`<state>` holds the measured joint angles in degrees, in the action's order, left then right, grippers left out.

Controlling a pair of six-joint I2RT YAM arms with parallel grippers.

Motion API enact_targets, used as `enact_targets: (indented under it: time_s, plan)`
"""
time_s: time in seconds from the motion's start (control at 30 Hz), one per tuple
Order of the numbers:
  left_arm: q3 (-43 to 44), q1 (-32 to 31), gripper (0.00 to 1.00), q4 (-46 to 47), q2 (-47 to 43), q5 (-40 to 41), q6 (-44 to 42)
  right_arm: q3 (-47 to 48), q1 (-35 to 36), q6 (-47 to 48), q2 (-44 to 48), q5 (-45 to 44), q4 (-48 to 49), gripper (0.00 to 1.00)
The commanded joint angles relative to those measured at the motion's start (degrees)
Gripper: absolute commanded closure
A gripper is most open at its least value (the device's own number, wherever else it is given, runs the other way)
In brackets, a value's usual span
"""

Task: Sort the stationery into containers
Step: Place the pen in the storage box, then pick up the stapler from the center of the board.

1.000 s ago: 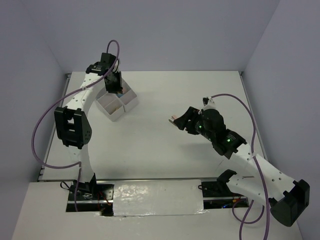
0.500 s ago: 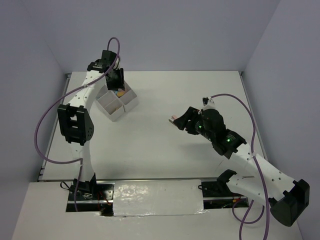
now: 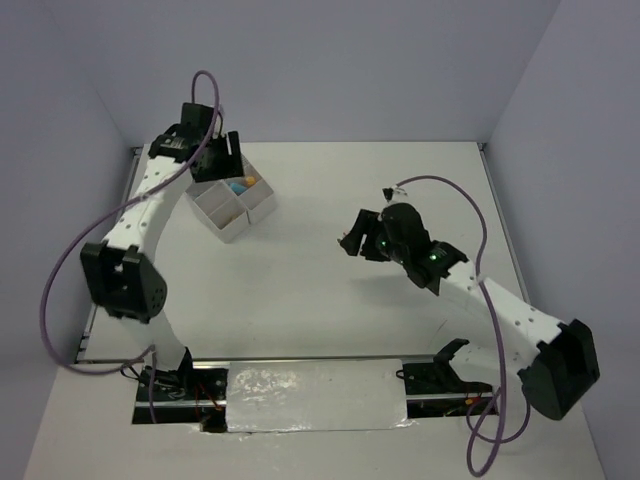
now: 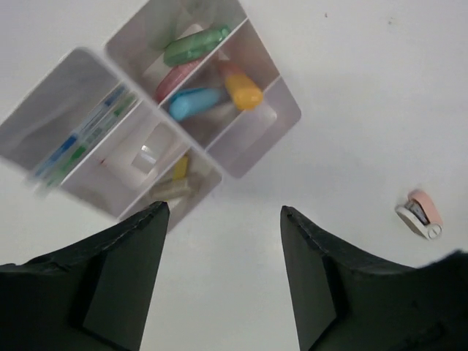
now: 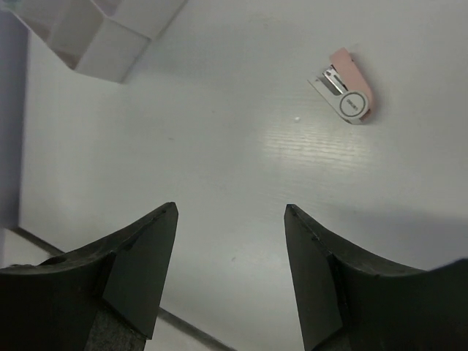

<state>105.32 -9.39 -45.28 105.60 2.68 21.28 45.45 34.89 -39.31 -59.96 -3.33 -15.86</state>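
Left pincer (image 3: 222, 168) hangs above the far-left edge of the white container block (image 3: 236, 207), at the back-left of the counter (image 3: 300, 300). Jaws are wide apart with nothing between them. The wrist view confirms it: bare counter between the fingers (image 4: 117, 278).

Block is a 2x3 grid, sitting square-on-corner to the arms. Contents from the left wrist view:
- left cell: two thin pens, one blue and one green, blurred, lying along the wall
- far side: green marker (image 4: 196, 45), pink marker (image 4: 179, 73), light blue marker (image 4: 194, 102) and orange marker (image 4: 241, 84), all tilted and piled together. A wall edge crosses them, so I can't tell whether they share one cell.
- middle cell: clear tape ring (image 4: 146, 153)
- near cell: a tan eraser (image 4: 172, 189), and a small yellow bit beside it that I can't identify
- right cell: I can't make out anything in it

One item is loose on the counter: a small pink-and-white gadget (image 5: 344, 95), lying flat, well apart from the block and right of it. It also shows at the right edge of the left wrist view.

Right pincer (image 3: 352, 240) hovers mid-counter near that gadget without touching it. Jaws are wide and hold nothing. In its own wrist view the gadget lies beyond the fingers (image 5: 139, 263), up and to the right.
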Motion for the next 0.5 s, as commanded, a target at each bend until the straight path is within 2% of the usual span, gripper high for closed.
enact_targets:
  time_s: [0.0,0.03,0.1,0.2,0.37,0.47]
  plan:
    - [-7.79,-0.72,0.22,6.06,-15.57,2.5,2.28,7.09,-0.79,9.49,-7.51,1.05,-2.49,0.31]
    - [-10.63,-1.07,0.2,7.12,-21.52,2.51,2.54,8.41,-0.79,10.56,-11.8,0.61,-3.56,0.31]
    - [-18.52,-1.33,0.19,9.75,-27.18,1.29,2.37,11.76,-1.06,13.28,-16.82,-1.4,-5.75,0.3]
    - [-29.18,-2.04,0.16,13.53,-41.47,-1.17,1.75,14.74,-1.32,17.33,-21.49,-2.81,-6.64,0.29]
    - [-44.72,-2.13,0.1,17.58,-58.62,-6.62,-0.53,18.35,-1.32,25.58,-27.56,-5.01,-7.7,0.28]
    - [-53.26,-2.13,0.05,20.57,-64.63,-6.9,-0.27,20.9,-1.84,28.57,-30.81,-7.47,-9.97,0.29]
